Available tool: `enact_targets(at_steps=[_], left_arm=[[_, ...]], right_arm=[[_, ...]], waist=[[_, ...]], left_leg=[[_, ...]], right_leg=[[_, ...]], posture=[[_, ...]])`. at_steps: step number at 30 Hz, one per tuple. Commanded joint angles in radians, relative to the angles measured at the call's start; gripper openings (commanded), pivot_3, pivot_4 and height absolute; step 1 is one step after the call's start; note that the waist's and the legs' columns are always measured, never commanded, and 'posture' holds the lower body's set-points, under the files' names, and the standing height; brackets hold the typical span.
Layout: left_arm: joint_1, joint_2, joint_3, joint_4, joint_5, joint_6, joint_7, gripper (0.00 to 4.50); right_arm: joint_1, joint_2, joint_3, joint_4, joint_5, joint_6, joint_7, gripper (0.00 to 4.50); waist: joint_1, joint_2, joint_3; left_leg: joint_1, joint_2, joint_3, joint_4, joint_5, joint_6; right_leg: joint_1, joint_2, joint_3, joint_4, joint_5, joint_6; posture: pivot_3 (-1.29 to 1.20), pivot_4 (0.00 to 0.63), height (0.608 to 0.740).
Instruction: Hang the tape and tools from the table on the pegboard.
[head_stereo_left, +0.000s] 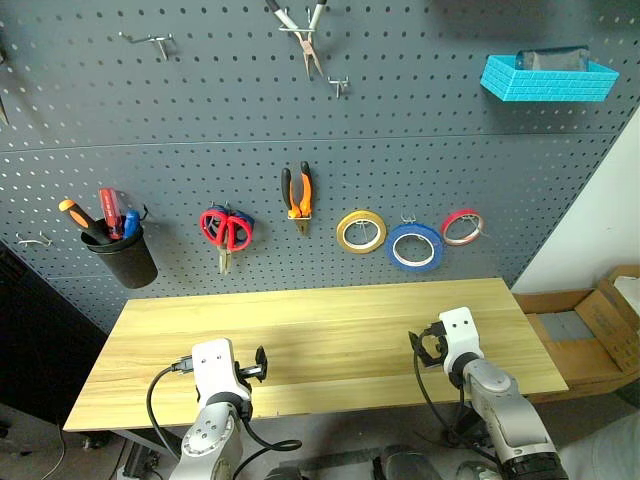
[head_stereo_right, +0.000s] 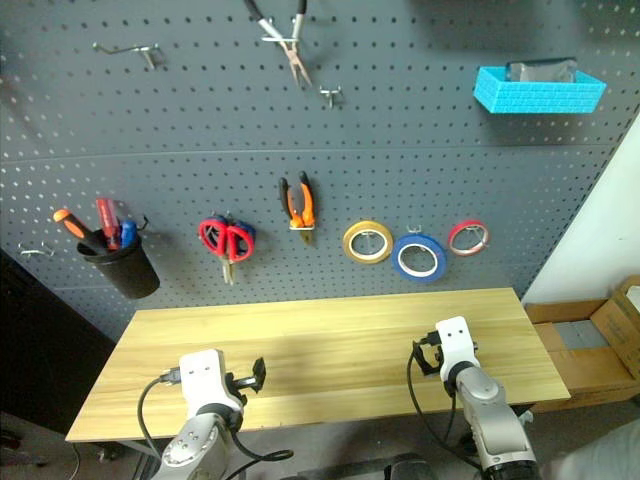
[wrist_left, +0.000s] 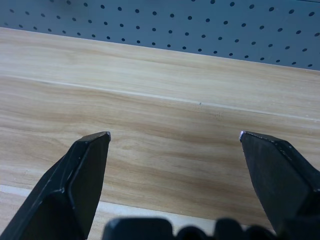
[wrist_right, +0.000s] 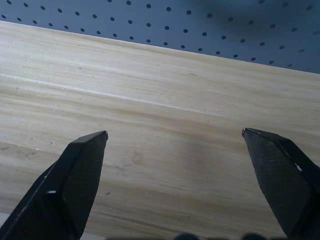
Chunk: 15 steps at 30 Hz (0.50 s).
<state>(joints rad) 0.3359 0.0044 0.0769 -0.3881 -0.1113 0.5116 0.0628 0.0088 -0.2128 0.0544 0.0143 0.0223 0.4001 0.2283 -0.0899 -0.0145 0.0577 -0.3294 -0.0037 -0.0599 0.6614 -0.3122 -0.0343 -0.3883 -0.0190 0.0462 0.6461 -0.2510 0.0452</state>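
Already the thin blue ring of tape (head_stereo_left: 414, 246), red-handled scissors (head_stereo_left: 225, 230) and orange-and-black pliers (head_stereo_left: 298, 194) hang on the dark grey perforated pegboard (head_stereo_left: 400, 120) above the light wooden table (head_stereo_left: 330, 330); both grippers' jaws stand spread, holding nothing, so I judge only withdrawing remains.

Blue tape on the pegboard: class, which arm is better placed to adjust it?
Right, probably. The blue tape hangs on the pegboard almost straight above the open right gripper; the left gripper sits well to its left.
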Motion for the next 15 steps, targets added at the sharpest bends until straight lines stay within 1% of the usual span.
enact_targets(at_steps=[1, 15], left_arm=[[-0.017, 0.007, 0.003, -0.025, 0.005, -0.017, -0.007, 4.44], [-0.042, 0.009, 0.003, -0.012, 0.016, -0.008, -0.005, 4.44]], right_arm=[[-0.011, 0.006, -0.010, -0.039, 0.000, -0.023, -0.011, 4.50], [-0.022, 0.004, -0.015, -0.031, 0.002, -0.026, -0.017, 4.50]], waist=[[-0.001, 0.000, -0.001], [-0.011, 0.003, -0.010]], left_leg=[[0.000, 0.000, 0.000, 0.000, 0.000, 0.000], [0.000, 0.000, 0.000, 0.000, 0.000, 0.000]], right_leg=[[0.000, 0.000, 0.000, 0.000, 0.000, 0.000], [0.000, 0.000, 0.000, 0.000, 0.000, 0.000]], posture=[[-0.14, 0.000, 0.740], [-0.15, 0.000, 0.740]])
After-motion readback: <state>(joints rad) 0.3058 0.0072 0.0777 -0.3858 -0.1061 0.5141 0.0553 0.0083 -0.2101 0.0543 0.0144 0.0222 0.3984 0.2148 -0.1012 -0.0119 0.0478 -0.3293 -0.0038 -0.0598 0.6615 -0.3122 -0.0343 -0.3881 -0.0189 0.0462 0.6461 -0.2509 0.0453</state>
